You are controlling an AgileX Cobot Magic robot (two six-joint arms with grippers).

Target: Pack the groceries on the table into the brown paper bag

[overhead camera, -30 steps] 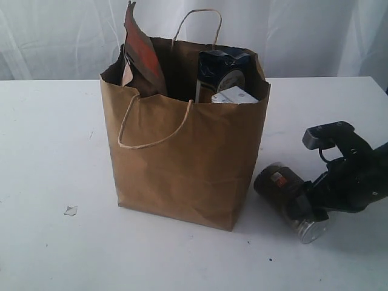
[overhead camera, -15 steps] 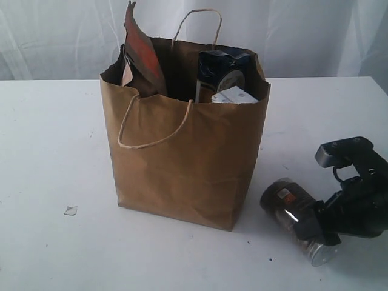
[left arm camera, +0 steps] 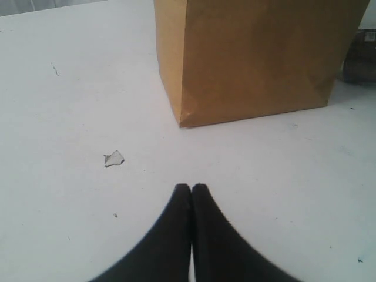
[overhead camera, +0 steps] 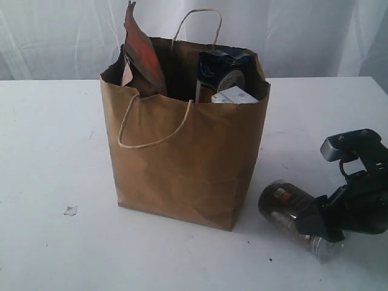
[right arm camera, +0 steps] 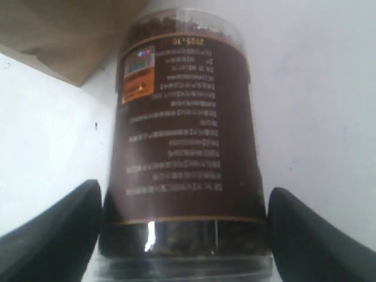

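My right gripper (right arm camera: 185,205): jaws pinching the jar (overhead camera: 280,203) by its sides. The jar lies on the table (overhead camera: 54,157), lower right of exterior frame, beside the brown paper bag (overhead camera: 182,163). My left gripper (left arm camera: 191,189): jaws pressed together, empty.

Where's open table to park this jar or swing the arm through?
Widest bare table lies left of the brown paper bag, only a paper scrap on it. The far strip behind the bag's right side is bare too. Crowded: right of the bag, where the jar lies in the right gripper jaws.
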